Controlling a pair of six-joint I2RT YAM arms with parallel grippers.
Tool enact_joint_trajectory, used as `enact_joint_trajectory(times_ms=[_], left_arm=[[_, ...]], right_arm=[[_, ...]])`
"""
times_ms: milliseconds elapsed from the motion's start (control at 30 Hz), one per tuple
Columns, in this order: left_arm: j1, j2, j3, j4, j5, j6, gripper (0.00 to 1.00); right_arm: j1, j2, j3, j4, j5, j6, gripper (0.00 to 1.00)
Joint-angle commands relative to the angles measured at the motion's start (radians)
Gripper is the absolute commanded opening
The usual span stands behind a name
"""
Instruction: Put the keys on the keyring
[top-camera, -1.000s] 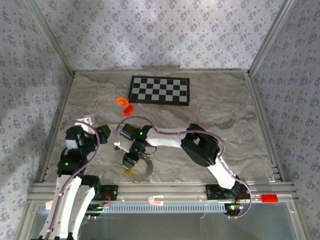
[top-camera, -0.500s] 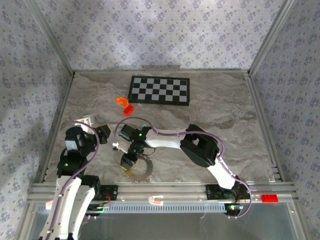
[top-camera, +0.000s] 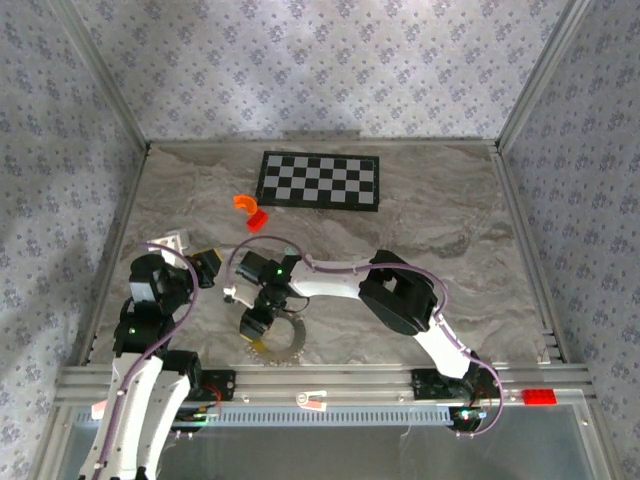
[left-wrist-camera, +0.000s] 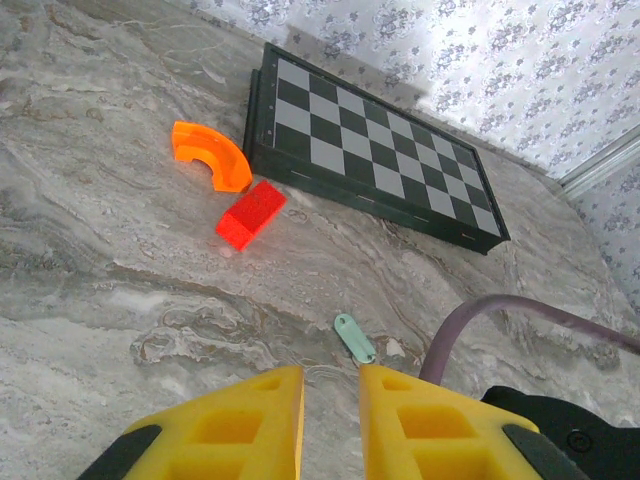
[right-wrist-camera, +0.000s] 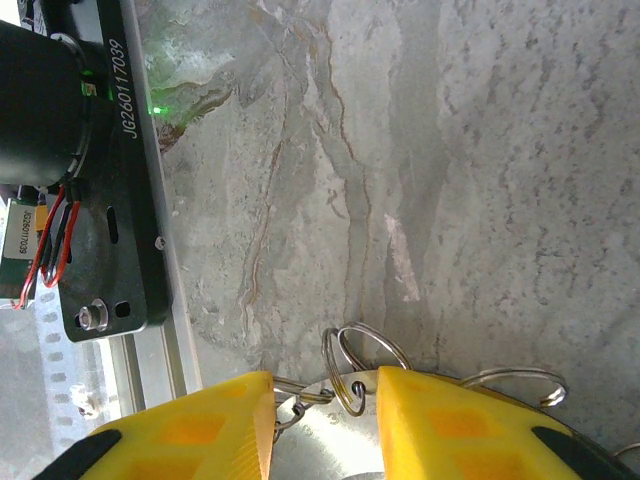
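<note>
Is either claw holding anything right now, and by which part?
The left gripper holds nothing. The right gripper straddles the keyring at its small wire loops; whether it pinches them cannot be told.

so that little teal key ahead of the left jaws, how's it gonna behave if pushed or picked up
The teal key looks thin and small, so probably very light and apt to skid across the smooth marbled table when nudged. Lying flat, it likely gives little edge to pinch; it shouldn't roll.

Bright, even light; soft shadows; wrist views' near edges blurry.
</note>
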Motion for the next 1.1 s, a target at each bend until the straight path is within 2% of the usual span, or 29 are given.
enact_joint_trajectory(times_ms=[0, 367, 733, 967, 1067], left_arm=[[0.008, -0.011, 0.002, 0.015, 0.004, 0.001, 0.21], [0.01, -0.014, 0.0, 0.014, -0.001, 0.002, 0.22], [0.009, -0.011, 0.003, 0.014, -0.001, 0.001, 0.22], [0.009, -0.007, 0.006, 0.027, 0.012, -0.001, 0.22], [0.009, -0.007, 0.004, 0.059, 0.068, 0.0, 0.22]], right_arm=[[0.009, 0.032, 0.018, 0.003, 0.008, -0.003, 0.32], [0.015, 0.04, 0.02, -0.008, 0.024, -0.024, 0.2], [0.008, -0.004, -0.018, 0.012, 0.037, -0.056, 0.01], [-0.027, -0.135, -0.167, 0.149, 0.048, -0.07, 0.0], [-0.056, -0.241, -0.29, 0.283, 0.04, -0.065, 0.0]])
